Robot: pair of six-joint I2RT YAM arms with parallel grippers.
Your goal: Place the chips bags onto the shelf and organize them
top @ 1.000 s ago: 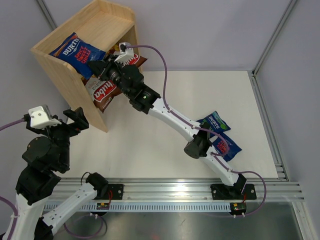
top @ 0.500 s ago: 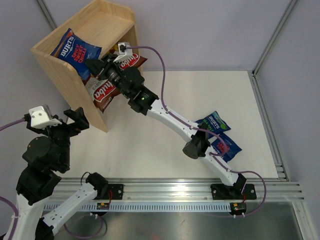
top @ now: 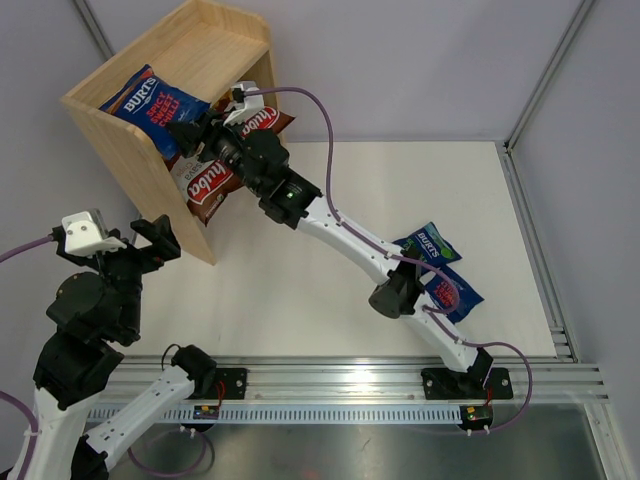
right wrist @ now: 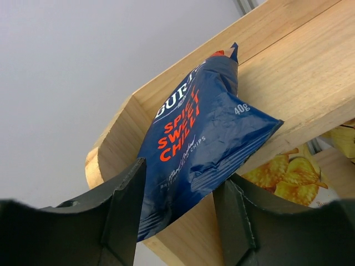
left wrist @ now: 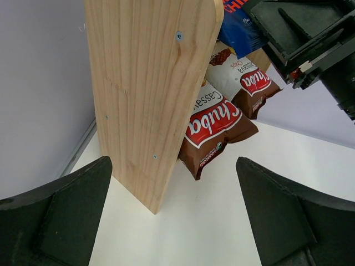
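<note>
Item: blue bag [right wrist: 194, 138], top tier of shelf [right wrist: 288, 72], propped label-out. My right claw [right wrist: 180, 183] straddles its lower edge; whether it is gripping, I cannot tell. Left claw [left wrist: 175, 221]: wide open, empty, in reserve.

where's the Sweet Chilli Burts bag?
Burts bag: top view, upper left, on the shelf's upper tier above the Chuba bags, end between the right gripper's jaws.

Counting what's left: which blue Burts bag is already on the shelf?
The Spicy Sweet Chilli bag, on the shelf's top tier; the other two Burts bags lie on the table beside the right arm.
</note>
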